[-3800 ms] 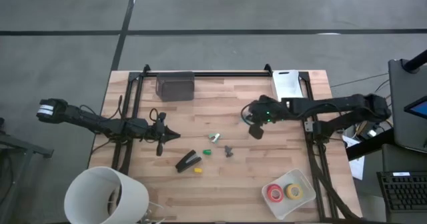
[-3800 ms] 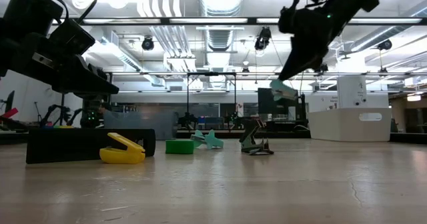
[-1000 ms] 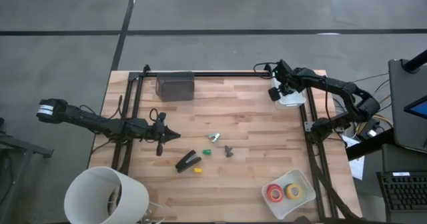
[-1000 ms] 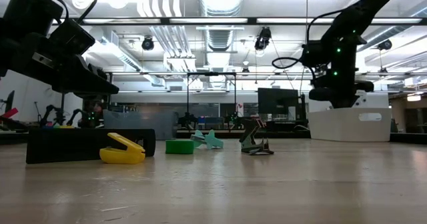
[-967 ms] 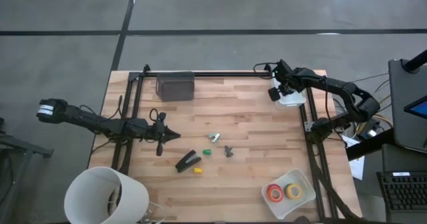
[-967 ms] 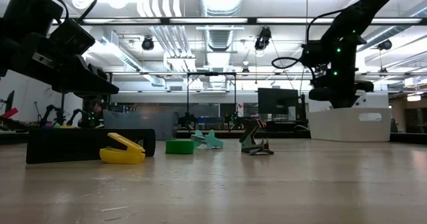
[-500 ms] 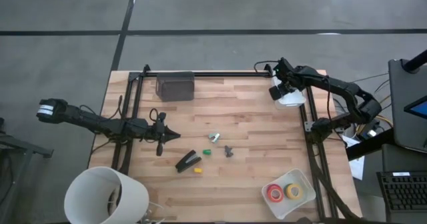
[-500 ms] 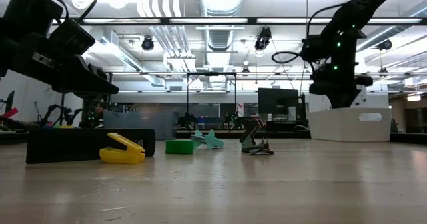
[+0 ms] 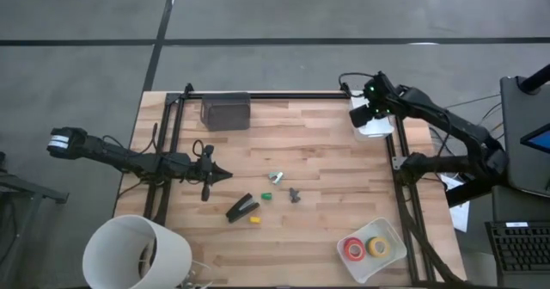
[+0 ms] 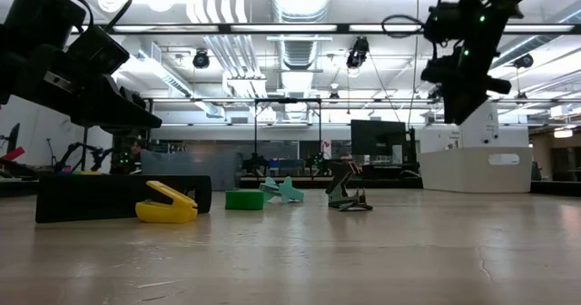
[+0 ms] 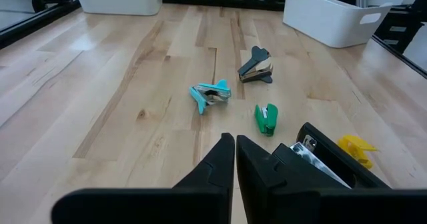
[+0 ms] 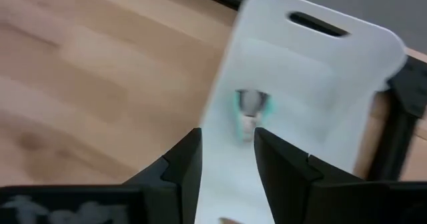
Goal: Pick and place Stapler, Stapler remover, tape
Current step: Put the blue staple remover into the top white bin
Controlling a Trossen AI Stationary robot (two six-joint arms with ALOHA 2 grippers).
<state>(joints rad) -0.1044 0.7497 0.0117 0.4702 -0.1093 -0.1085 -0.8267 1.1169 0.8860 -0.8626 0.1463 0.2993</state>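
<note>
The right gripper (image 12: 227, 159) is found above the white bin (image 9: 375, 127) at the table's far right corner, its fingers apart and nothing held between them; a small teal staple remover (image 12: 248, 109) is seen lying on the bin floor directly beyond the fingertips, separate from them. The left gripper (image 11: 235, 159) is held over the left side of the table (image 9: 326, 237), its fingers pressed together and empty. The stapler (image 9: 243, 208) is found lying flat on the boards near the table's middle, just ahead of the left gripper and well apart from the right one, with a yellow piece (image 9: 254, 219) beside it and a green piece (image 11: 267, 117), a teal staple remover (image 11: 210, 94) and a dark staple remover (image 11: 255, 63) a little farther on. The tape rolls (image 9: 365, 248) are seen in a tray (image 9: 391, 230) at the near right corner. The stapler is judged rigid, fairly dense and smooth-cased, so a grasp across its narrow sides near mid-length is advised. The removers are judged light and easily nudged aside.
</note>
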